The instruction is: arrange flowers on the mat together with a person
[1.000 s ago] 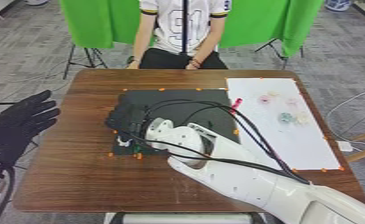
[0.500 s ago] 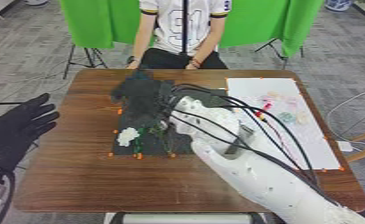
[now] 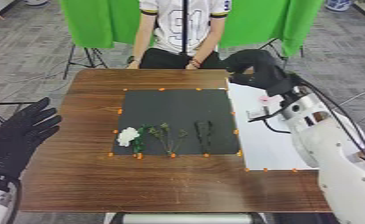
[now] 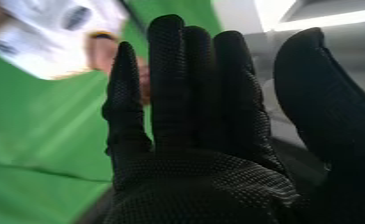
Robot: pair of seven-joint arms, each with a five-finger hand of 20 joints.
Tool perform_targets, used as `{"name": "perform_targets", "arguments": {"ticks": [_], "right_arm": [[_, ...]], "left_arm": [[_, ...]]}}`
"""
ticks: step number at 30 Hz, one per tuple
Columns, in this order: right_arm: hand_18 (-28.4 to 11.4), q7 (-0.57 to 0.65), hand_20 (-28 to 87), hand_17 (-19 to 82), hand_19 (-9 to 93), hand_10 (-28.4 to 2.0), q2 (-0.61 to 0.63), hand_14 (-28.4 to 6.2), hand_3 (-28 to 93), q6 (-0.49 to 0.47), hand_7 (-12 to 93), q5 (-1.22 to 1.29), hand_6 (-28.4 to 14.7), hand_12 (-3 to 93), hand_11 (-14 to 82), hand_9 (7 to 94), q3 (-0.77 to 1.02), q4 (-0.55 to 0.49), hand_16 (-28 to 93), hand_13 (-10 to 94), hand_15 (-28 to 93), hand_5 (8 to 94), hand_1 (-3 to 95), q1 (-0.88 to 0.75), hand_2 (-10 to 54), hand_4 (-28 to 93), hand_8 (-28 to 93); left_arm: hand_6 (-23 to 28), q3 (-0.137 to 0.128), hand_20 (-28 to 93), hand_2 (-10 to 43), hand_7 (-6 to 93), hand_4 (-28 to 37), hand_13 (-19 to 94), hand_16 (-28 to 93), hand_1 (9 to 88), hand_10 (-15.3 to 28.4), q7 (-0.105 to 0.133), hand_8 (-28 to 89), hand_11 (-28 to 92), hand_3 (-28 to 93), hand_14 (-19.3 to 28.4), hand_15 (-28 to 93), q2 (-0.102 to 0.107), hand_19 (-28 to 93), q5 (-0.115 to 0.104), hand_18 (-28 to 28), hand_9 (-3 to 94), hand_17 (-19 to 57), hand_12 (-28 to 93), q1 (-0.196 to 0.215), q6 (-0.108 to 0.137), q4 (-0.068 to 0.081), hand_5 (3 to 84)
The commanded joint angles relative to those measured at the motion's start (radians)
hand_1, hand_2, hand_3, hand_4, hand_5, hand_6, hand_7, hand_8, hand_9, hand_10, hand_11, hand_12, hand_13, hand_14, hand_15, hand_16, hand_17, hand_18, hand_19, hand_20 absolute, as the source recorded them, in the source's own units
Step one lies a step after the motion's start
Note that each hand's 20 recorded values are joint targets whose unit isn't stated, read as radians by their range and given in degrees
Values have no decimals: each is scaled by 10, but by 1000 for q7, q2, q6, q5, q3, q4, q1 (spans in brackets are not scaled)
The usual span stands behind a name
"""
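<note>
We had our right hand [image 4: 196,185] and left hand [image 3: 18,136] open, and judged the white flower [image 3: 127,136] light, soft and crushable, best pinched by its green stem [image 3: 138,144]

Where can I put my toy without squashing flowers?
On the far part of the black square mat, or the brown wooden table between the mat and its near edge. The mat's near part is crowded: fluffy white flower, thin green sprigs, dark sprig.
</note>
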Motion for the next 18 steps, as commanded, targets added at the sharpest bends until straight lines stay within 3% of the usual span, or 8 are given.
{"name": "perform_targets", "arguments": {"ticks": [1, 6, 8, 11, 13, 18], "right_arm": [[-177, 49, 361, 188, 529, -119, -12, -89, 859, -159, 281, 537, 2, 269, 287, 533, 266, -15, 256, 486, 475, 523, 322, -294, -37, -222, -148], [-183, 129, 361, 178, 526, -129, -48, -102, 856, -240, 255, 744, -10, 268, 269, 526, 342, -39, 251, 470, 457, 516, 309, -391, -46, -218, -140], [-184, 148, 360, 176, 524, -133, -73, -106, 853, -226, 247, 787, -15, 268, 262, 517, 356, -57, 251, 465, 454, 506, 305, -436, -39, -221, -135], [-186, 134, 356, 169, 521, -139, -106, -109, 858, -145, 243, 811, -26, 274, 260, 503, 346, -81, 250, 450, 453, 493, 292, -493, -33, -221, -122], [-188, 129, 355, 165, 519, -141, -127, -110, 858, -118, 242, 815, -30, 277, 261, 494, 340, -90, 250, 443, 454, 482, 283, -517, -41, -221, -119], [-190, 109, 353, 154, 519, -141, -181, -114, 850, -53, 242, 821, -33, 282, 263, 470, 323, -100, 245, 415, 453, 462, 269, -545, -58, -226, -116]], "left_arm": [[45, 18, 124, -25, 156, -248, 222, 42, 256, 123, 1, -77, 176, 695, 150, 256, -19, 451, 2, 229, 282, -81, 201, -3, -6, 5, 330], [45, 22, 124, -26, 155, -248, 222, 42, 256, 124, 9, -77, 174, 696, 150, 257, -25, 451, 4, 229, 282, -81, 200, -7, -8, 1, 330], [45, 23, 125, -26, 155, -248, 221, 42, 256, 124, -5, -77, 173, 696, 150, 256, -27, 451, 8, 229, 282, -81, 200, -16, -11, 0, 330], [45, 34, 124, -25, 156, -249, 222, 43, 257, 124, 6, -77, 173, 695, 150, 256, -35, 451, 12, 229, 282, -81, 201, -22, -7, 2, 330], [45, 39, 125, -26, 155, -249, 222, 42, 257, 122, 1, -78, 174, 698, 149, 255, -38, 451, 16, 229, 283, -81, 201, -29, -10, 5, 330], [44, 46, 125, -24, 156, -250, 222, 43, 257, 122, 5, -77, 175, 697, 149, 255, -32, 451, 17, 229, 282, -81, 201, -42, -14, 10, 330]]}}
